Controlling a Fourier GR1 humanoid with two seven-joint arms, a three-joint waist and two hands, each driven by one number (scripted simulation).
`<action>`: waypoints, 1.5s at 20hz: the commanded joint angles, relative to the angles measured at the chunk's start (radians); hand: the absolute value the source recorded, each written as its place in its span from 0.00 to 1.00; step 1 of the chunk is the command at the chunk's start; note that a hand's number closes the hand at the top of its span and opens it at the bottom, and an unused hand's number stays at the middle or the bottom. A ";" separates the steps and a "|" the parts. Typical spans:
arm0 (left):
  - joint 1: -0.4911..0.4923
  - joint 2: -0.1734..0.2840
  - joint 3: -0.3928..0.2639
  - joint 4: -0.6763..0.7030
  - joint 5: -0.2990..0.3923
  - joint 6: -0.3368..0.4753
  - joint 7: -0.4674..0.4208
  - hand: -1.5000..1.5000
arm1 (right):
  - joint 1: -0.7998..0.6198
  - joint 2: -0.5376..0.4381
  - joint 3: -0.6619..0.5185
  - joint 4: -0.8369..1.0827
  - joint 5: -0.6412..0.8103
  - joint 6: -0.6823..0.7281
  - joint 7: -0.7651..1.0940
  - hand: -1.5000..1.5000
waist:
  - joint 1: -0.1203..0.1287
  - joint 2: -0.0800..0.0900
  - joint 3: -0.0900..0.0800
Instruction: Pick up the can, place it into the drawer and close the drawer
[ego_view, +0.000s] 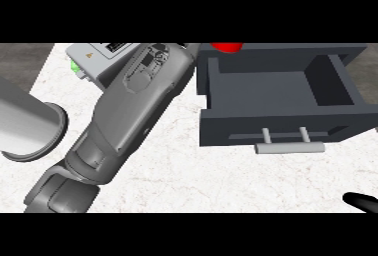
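Note:
The dark grey drawer (280, 95) stands pulled out at the upper right, its inside bare, with a light grey bar handle (289, 147) on its front. A red can (227, 47) shows only as a small patch at the top edge, above the drawer's back left corner. My left forearm (125, 110) runs from the lower left up to that spot. The left hand (183, 50) is cut off by the top edge right beside the can, so whether it holds the can is hidden. My right hand (362, 202) shows as one straight black finger at the lower right corner, resting.
A large grey metal cylinder (29, 130) lies on its side at the left edge. A light grey box (96, 57) with a green part sits at the upper left, partly under my forearm. White marble counter (221, 180) spreads in front of the drawer.

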 joint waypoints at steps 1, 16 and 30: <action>-0.118 0.000 -0.032 0.092 0.041 0.042 0.039 1.00 | -0.005 -0.045 -0.059 -0.016 -0.087 0.033 0.019 0.00 | -0.017 0.001 0.001; -0.265 0.000 -0.173 0.362 0.192 0.159 -0.069 1.00 | -0.073 -0.028 0.036 -0.029 -0.008 -0.006 0.074 0.00 | -0.073 0.018 0.002; -0.313 0.000 -0.186 0.440 0.273 0.226 -0.139 0.00 | -0.147 -0.118 0.059 0.045 0.098 0.036 0.013 0.00 | -0.062 0.024 0.002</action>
